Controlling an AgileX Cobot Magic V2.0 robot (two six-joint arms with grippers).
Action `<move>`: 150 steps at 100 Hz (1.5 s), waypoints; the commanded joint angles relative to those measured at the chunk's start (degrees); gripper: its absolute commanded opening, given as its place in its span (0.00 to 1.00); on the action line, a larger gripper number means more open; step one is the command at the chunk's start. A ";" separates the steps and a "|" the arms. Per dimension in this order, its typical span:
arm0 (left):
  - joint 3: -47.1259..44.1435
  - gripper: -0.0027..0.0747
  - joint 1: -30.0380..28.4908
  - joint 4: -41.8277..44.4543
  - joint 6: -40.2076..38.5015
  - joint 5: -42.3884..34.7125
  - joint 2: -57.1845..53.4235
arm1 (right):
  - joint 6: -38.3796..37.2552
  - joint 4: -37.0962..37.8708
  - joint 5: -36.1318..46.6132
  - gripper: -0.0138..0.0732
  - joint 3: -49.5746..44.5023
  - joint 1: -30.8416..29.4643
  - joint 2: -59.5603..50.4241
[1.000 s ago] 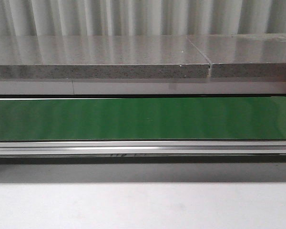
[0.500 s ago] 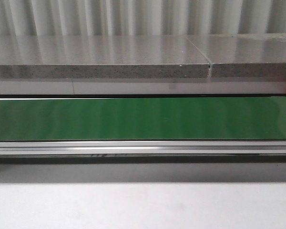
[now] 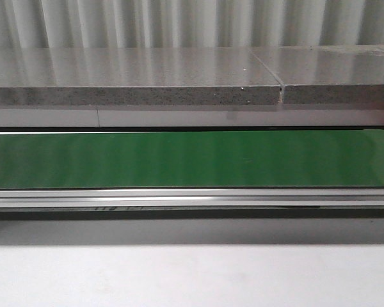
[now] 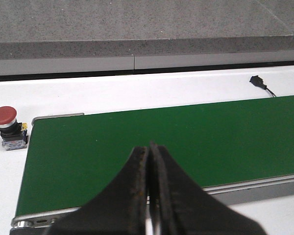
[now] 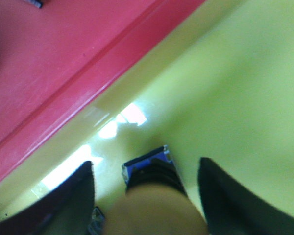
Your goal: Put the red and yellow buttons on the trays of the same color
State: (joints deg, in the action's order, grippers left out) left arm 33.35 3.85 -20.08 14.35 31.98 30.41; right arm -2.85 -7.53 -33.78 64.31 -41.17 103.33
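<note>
Over the yellow tray (image 5: 245, 88), a yellow button (image 5: 154, 196) sits between the parted right gripper (image 5: 147, 196).

1. I'm looking into a workshop or factory-style test cell.
2. A green conveyor belt (image 3: 192, 160) with a metal rail (image 3: 192, 198) runs across my view.
3. Behind it sit a stone slab (image 3: 134, 77) and a corrugated wall (image 3: 179, 22).

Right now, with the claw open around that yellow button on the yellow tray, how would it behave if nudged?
The yellow button looks top-heavy: a broad cap over a narrower blue-and-black body, so a push on the cap would probably tip it. The yellow tray looks glossy, so a low push might slide it instead. It appears rigid, likely hard plastic.
</note>
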 commanded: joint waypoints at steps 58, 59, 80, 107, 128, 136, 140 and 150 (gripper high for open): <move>1.54 0.01 0.35 -1.30 0.13 -3.68 0.14 | 0.09 -1.75 2.96 0.82 1.39 3.92 -19.33; 1.54 0.01 0.35 -1.30 0.13 -3.68 0.14 | 0.09 -1.75 2.96 0.82 1.39 4.20 -19.57; 1.54 0.01 0.35 -1.30 0.13 -3.68 0.14 | 3.59 -1.75 3.03 0.82 1.34 16.41 -26.62; 1.54 0.01 0.35 -1.30 0.13 -3.68 0.14 | 9.45 -1.34 3.35 0.82 -1.54 31.73 -36.64; 1.54 0.01 0.35 -1.30 0.13 -3.68 0.14 | 11.36 -1.08 0.36 0.82 -7.05 34.63 -44.54; 1.54 0.01 0.35 -1.30 0.13 -3.68 0.14 | 11.36 -1.08 0.13 0.81 -9.73 34.63 -47.42; 1.54 0.01 0.35 -1.30 0.13 -3.68 0.14 | 11.36 -1.08 0.13 0.81 -11.22 34.63 -48.95; 1.54 0.01 0.35 -1.30 0.13 -3.68 0.14 | 11.36 -1.08 -0.02 0.74 -14.50 34.63 -52.23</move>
State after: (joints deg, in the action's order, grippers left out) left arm 33.35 3.85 -20.08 14.35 31.98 30.41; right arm 7.82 -8.70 -36.60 50.40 -6.64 54.38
